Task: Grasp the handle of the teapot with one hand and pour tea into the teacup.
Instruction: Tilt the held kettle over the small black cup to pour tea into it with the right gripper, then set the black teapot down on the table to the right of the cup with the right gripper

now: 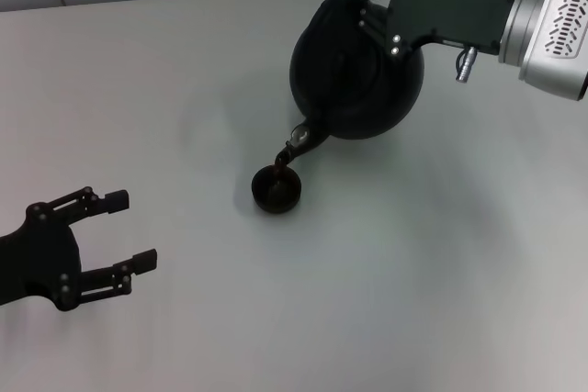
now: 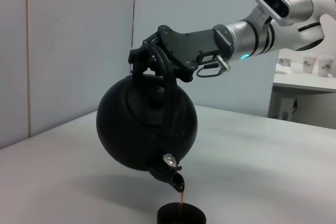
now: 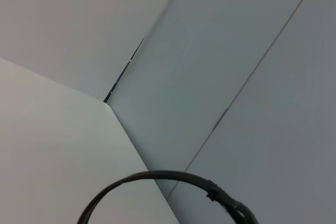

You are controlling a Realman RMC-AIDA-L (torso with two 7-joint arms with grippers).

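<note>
The big black teapot (image 1: 356, 75) hangs in the air, tilted with its spout (image 1: 296, 144) down over the small black teacup (image 1: 277, 188) on the table. My right gripper (image 1: 367, 8) is shut on the teapot's arched handle (image 2: 163, 69). A thin brown stream of tea (image 2: 181, 198) runs from the spout into the teacup (image 2: 181, 215). The handle's arc also shows in the right wrist view (image 3: 157, 179). My left gripper (image 1: 124, 231) is open and empty at the table's front left, away from the teacup.
The grey table (image 1: 413, 273) stretches around the cup. A wall (image 2: 68, 40) stands behind the table's far edge. A side shelf with paper cups (image 2: 315, 65) is far off in the left wrist view.
</note>
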